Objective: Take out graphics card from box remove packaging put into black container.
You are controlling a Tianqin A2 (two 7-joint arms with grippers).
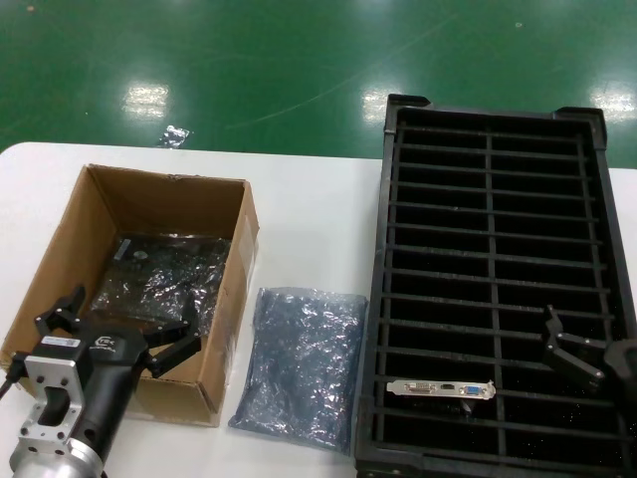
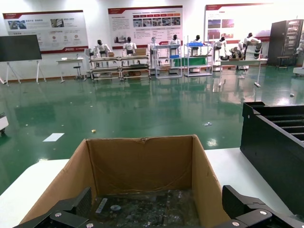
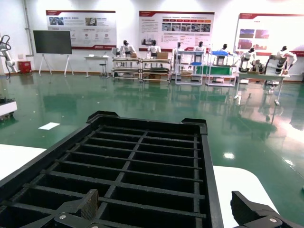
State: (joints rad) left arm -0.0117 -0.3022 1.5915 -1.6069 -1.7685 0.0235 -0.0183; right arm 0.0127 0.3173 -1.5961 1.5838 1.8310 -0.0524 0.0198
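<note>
Left gripper (image 1: 117, 334) sits closest, hanging over the near end of the box (image 1: 231, 299) with its fingers spread wide and nothing between them. Below it, inside the box, lie dark shiny bagged cards (image 1: 164, 279) (how many I cannot tell). The left wrist view shows the same thing: open jaws framing the box mouth, bagged cards underneath.

Packaging (image 1: 299, 366) lies flat on the table (image 1: 309, 229) between the box and the container (image 1: 488, 139), looking empty. 1 card (image 1: 442, 388) already stands in a near slot of the container's left column, its silver bracket facing up and its blue port showing.

Right gripper (image 1: 577, 354) hovers over the container's near right slots, also spread and empty.

Judging by this, 1 cycle is finished and the next is starting, with the left arm about to fetch another bagged card. That calls for lowering into the box and pinching a bag edge cleanly; the shiny film may slip, and stacked bags could lift together.
</note>
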